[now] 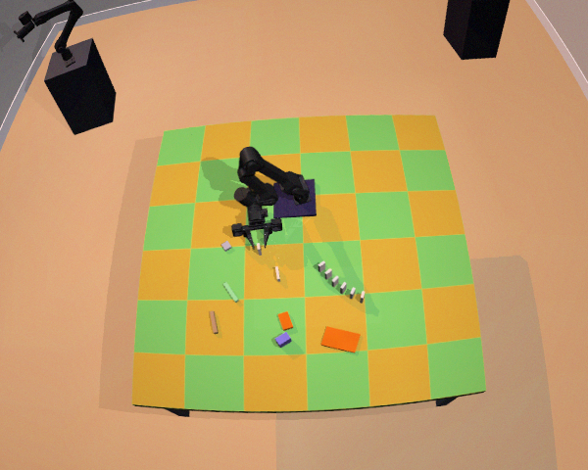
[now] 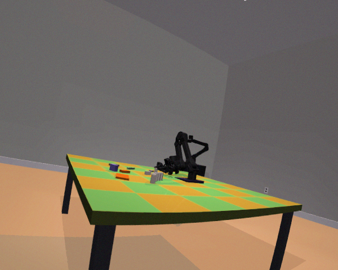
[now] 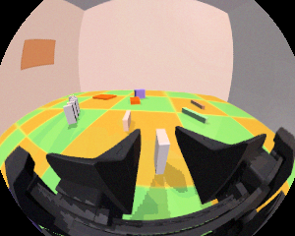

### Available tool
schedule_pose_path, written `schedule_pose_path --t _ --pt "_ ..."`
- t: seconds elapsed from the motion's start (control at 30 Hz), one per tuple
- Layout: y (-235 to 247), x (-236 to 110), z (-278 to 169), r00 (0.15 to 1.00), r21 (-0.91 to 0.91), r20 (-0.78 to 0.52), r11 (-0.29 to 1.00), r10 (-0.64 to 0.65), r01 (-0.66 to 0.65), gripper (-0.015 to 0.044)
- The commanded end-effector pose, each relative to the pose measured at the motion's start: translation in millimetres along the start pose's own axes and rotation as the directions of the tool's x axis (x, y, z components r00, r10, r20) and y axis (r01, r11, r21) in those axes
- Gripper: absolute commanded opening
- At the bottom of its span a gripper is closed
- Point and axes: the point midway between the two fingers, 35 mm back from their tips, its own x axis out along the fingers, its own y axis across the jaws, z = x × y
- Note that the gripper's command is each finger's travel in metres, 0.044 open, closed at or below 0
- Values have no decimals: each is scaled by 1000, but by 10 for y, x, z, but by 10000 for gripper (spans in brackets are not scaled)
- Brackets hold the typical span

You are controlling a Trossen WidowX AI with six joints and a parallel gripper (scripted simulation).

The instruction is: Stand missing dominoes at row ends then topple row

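Domino (image 3: 162,149): standing upright on tabletop (image 1: 395,364); judging light, rigid, tippy; gripping broad faces.
End effector (image 3: 157,157): standing partly open, holding nothing.

My top camera looks steeply down over the whole checkered table (image 1: 431,364); the exterior views it low from a corner; both share it; the wrist peers close along it.

One pale domino (image 3: 162,149) stands upright, well apart from the six-domino row (image 1: 341,281).
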Motion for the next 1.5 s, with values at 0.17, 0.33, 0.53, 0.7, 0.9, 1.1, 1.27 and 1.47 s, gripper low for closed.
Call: schedule_pose_path --t 0.17,0.33,0.53,0.7,0.9,1.1,1.27,1.47 --pt "5 -1 -3 1000 9 -2 1000 -3 3 422" --pt "-37 -9 151 1000 5 -1 1000 -2 2 440" --pt "-50 -33 433 1000 0 0 1000 -1 1 440" --pt "-54 -36 498 1000 6 -3 1000 -3 3 440" --pt "-550 183 397 980 348 -165 922 -115 167 440" --pt "-796 542 373 907 591 -400 719 -133 366 440" --pt "-767 659 345 828 667 -552 545 -95 507 440" --pt "-610 706 481 601 576 -799 243 -35 780 440"
